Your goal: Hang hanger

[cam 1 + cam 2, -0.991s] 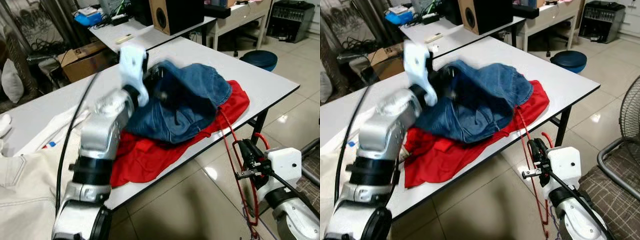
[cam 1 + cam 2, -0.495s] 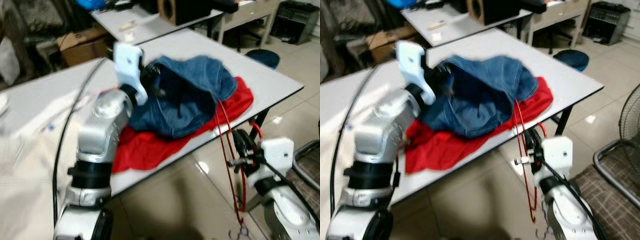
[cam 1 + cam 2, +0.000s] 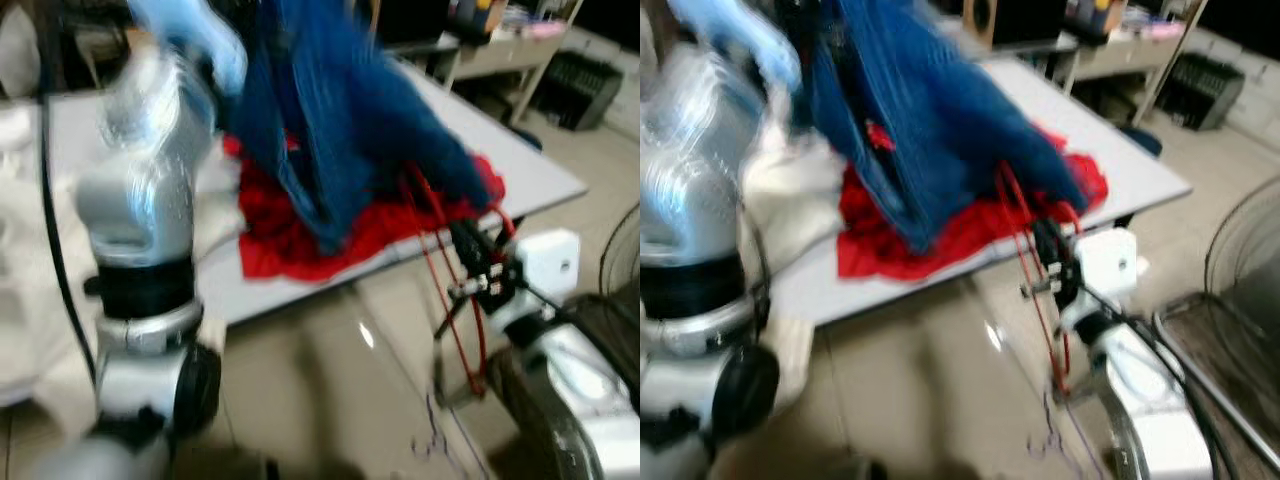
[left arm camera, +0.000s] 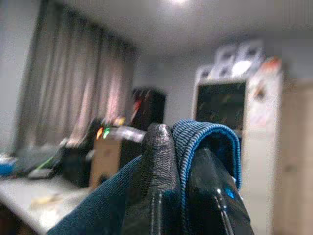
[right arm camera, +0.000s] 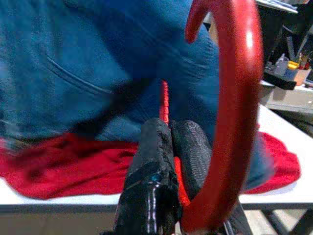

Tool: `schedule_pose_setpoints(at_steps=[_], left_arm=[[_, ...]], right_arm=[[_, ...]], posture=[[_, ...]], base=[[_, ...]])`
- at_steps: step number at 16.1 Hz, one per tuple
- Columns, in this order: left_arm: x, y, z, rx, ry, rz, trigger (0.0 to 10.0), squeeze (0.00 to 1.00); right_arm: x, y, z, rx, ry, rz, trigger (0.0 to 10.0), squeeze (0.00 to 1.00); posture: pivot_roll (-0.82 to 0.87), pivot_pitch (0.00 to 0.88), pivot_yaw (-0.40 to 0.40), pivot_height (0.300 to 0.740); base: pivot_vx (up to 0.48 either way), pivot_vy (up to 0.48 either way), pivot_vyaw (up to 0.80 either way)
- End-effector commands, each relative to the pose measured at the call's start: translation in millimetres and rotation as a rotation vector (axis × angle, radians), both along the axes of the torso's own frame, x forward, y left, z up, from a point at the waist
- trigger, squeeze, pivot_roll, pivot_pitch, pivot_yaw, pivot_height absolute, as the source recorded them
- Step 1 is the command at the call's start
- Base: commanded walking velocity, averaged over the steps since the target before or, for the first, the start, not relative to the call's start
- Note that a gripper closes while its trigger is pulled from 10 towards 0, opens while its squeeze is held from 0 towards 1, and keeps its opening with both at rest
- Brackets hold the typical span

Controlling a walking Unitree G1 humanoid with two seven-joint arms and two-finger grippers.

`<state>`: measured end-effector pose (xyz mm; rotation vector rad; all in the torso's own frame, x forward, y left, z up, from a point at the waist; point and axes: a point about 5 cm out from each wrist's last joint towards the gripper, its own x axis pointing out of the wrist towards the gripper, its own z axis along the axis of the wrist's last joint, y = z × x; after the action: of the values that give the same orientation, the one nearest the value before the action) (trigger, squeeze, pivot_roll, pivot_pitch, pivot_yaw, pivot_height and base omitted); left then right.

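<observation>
On the left, the left pincer [image 4: 178, 161], clamped on a fold of the blue denim garment [image 3: 330, 130], had risen since the previous second, so the denim that had lain heaped on the surface [image 3: 545, 180] now hung in a long drape above the red garment [image 3: 300, 225]. On the right, the right pincer [image 3: 478, 268] stayed closed on the red hanger [image 3: 455, 300], held below the surface edge; the denim therefore appeared ready to meet the hanger, though nothing was hung yet
</observation>
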<state>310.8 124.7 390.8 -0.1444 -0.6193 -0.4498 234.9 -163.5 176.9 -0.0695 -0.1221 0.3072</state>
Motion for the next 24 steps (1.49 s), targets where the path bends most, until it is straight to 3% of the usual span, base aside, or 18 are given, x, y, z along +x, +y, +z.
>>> schedule_pose_setpoints(at_steps=[1, 2, 3, 4, 6, 10, 11, 15, 16, 18, 21, 24], left_arm=[[-14.5, 1.4, 14.1, -0.02, -0.057, -0.04, 10.0, 0.0], [-13.7, 0.9, 2.9, 0.03, -0.015, -0.042, 10.0, 0.0], [-7.7, 1.5, -31.0, 0.104, 0.099, -0.013, 10.0, 0.0], [-6.2, 2.1, -48.0, 0.132, 0.152, -0.002, 10.0, 0.0], [-6.7, 6.7, -107.0, 0.201, 0.331, 0.028, 10.0, 0.0], [-19.0, 7.2, -163.1, 0.263, 0.51, -0.036, 10.0, 0.0], [-22.1, 8.6, -182.0, 0.248, 0.568, -0.033, 10.0, 0.0], [-30.3, -5.1, -177.6, 0.171, 0.517, -0.134, 10.0, 0.0], [-41.6, -12.9, -185.1, 0.19, 0.539, -0.247, 10.0, 0.0], [-55.3, -19.9, -203.9, 0.294, 0.597, -0.342, 10.0, 0.0], [-54.8, -20.7, -213.2, 0.287, 0.633, -0.307, 10.0, 0.0], [-66.9, -24.5, -223.9, 0.257, 0.687, -0.354, 10.0, 0.0]], right_arm=[[0.2, -3.1, 3.1, 0.013, -0.01, -0.009, 10.0, 0.0], [-0.6, -2.1, 2.6, 0.02, -0.008, -0.005, 10.0, 0.0], [-3.7, 1.7, 0.7, 0.026, 0.0, 0.015, 10.0, 0.0], [-5.3, 3.7, 0.3, 0.031, 0.003, 0.025, 10.0, 0.0], [-13.7, 9.1, -2.1, 0.047, 0.014, 0.05, 10.0, 0.0], [-23.5, 8.8, -10.7, 0.058, 0.067, 0.05, 10.0, 0.0], [-25.6, 8.4, -14.2, -0.001, 0.076, 0.047, 10.0, 0.0], [-28.8, 8.8, -17.5, -0.051, 0.085, 0.048, 10.0, 0.0], [-31.8, 6.9, -22.2, -0.055, 0.113, 0.042, 10.0, 0.0], [-36.0, 4.0, -29.4, -0.083, 0.163, 0.044, 10.0, 0.0], [-36.9, -1.8, -35.2, -0.135, 0.205, 0.038, 10.0, 0.0], [-43.6, -6.5, -35.2, -0.156, 0.243, 0.057, 10.0, 0.0]], posture=[[0.03, 0.0, -0.048, 0.74], [0.03, 0.0, -0.046, 0.74], [0.02, 0.0, -0.034, 0.74], [0.02, 0.0, -0.03, 0.74], [0.01, 0.0, -0.017, 0.74], [0.0, 0.0, 0.002, 0.74], [0.0, 0.0, 0.003, 0.74], [-0.01, 0.0, 0.006, 0.74], [-0.03, 0.0, 0.01, 0.74], [-0.04, 0.0, 0.011, 0.74], [-0.05, 0.0, 0.009, 0.74], [-0.06, 0.001, -0.009, 0.74]], base=[[0.0, 0.0, 0.0], [0.0, 0.0, 0.0], [0.0, 0.0, 0.0], [0.0, 0.0, 0.0], [0.0, 0.0, 0.0], [0.0, 0.0, 0.0], [0.0, 0.0, 0.0], [0.0, 0.0, 0.69], [0.0, 0.0, 0.8], [0.0, 0.0, 0.8], [0.0, 0.0, 0.8], [0.0, 0.0, 0.8]])
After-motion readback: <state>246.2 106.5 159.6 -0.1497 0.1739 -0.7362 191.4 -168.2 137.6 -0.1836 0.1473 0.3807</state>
